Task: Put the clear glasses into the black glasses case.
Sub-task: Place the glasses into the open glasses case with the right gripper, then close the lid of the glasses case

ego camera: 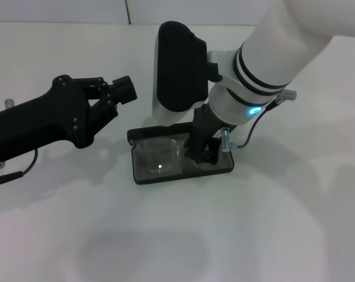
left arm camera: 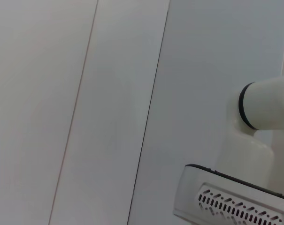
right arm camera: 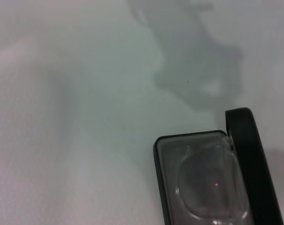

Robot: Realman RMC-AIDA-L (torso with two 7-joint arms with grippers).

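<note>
Glasses lie in the open case

You see the clear glasses (ego camera: pixel 159 155) inside the black glasses case (ego camera: pixel 143 175) on the table (ego camera: pixel 253 235); right gripper (ego camera: pixel 204 154) fingers pinch them, left gripper (ego camera: pixel 115 94) hovers, fingers nearly closed. They seem light, slippery, fragile: hold the frame.

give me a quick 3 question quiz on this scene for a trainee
1. True or false: the black glasses case lies open on the table.
2. Which pincer is down at the case? A) left B) right
3. Where do the clear glasses sit?

Key:
1. True. The lid stands up behind the tray.
2. B. The right pincer reaches into the case, while the left pincer hangs above the table to the case's left, clear of it.
3. Inside the case tray; the right wrist view shows a lens lying in it.
</note>
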